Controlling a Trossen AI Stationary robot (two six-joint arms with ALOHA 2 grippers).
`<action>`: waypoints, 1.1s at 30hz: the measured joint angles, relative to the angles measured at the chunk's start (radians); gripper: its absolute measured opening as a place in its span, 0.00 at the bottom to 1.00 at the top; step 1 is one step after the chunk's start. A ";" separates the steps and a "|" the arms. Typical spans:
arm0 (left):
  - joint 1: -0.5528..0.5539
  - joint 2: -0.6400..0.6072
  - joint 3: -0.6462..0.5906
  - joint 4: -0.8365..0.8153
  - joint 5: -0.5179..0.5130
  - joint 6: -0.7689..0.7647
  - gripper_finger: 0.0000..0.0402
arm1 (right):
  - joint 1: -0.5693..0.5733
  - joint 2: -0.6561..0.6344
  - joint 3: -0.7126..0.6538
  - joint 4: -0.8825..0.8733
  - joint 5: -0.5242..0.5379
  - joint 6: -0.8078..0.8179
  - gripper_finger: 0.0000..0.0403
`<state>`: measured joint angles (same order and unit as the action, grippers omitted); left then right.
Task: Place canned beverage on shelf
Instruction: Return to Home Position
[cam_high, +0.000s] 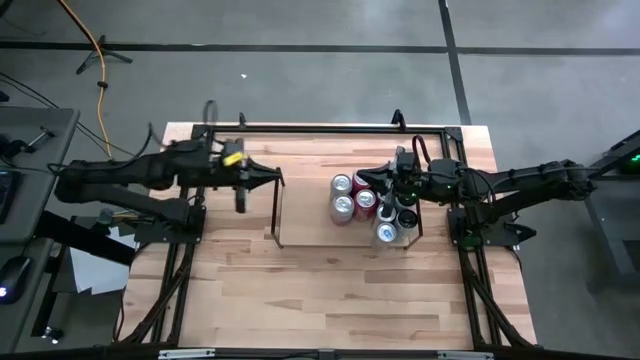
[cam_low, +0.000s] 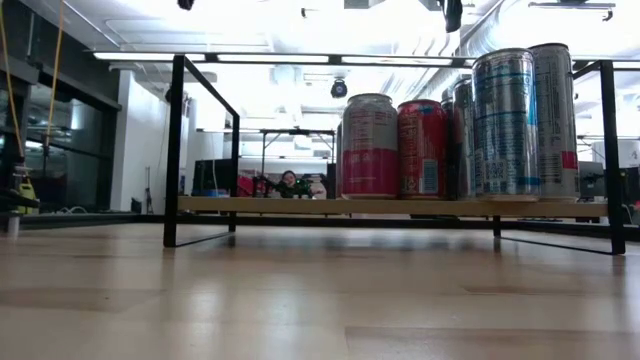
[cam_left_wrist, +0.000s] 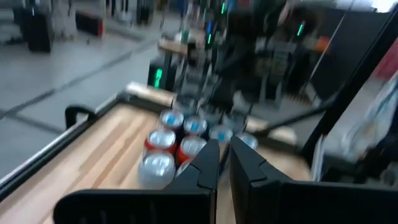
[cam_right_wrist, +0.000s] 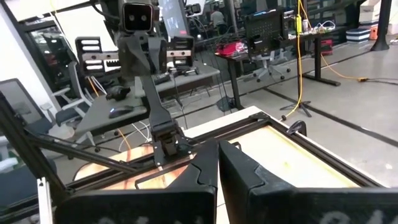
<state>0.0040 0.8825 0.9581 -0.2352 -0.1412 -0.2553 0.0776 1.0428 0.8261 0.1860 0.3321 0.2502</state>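
Note:
Several beverage cans (cam_high: 365, 205) stand upright in a cluster at the right end of the shelf (cam_high: 277, 215), a low rack of thin black rods. The low view shows the cans (cam_low: 422, 148) on the shelf's board (cam_low: 280, 205). My left gripper (cam_high: 280, 180) hangs shut in the air at the shelf's left end, pointing toward the cans (cam_left_wrist: 171, 146), with nothing in it (cam_left_wrist: 224, 155). My right gripper (cam_high: 365, 180) is shut and holds nothing. It hovers level above the far cans and points toward the left arm (cam_right_wrist: 152, 93).
A black rail frame (cam_high: 320, 128) runs along the table's edges. The shelf's left half (cam_high: 305, 215) carries no cans. Bare wood (cam_high: 330, 300) stretches from the shelf to the table's near edge. A person (cam_low: 290, 183) sits far off in the room behind.

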 joint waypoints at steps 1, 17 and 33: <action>0.000 -0.030 -0.035 0.048 -0.001 -0.006 0.00 | 0.000 0.000 0.000 0.001 0.000 0.003 0.00; 0.000 -0.150 -0.193 0.330 -0.003 -0.015 0.00 | 0.000 0.000 0.000 0.015 -0.001 0.038 0.00; 0.000 -0.150 -0.193 0.330 -0.004 -0.009 0.00 | 0.000 0.000 0.000 0.014 -0.002 0.011 0.00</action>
<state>0.0044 0.7326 0.7654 0.0952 -0.1448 -0.2639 0.0776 1.0428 0.8261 0.2005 0.3305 0.2611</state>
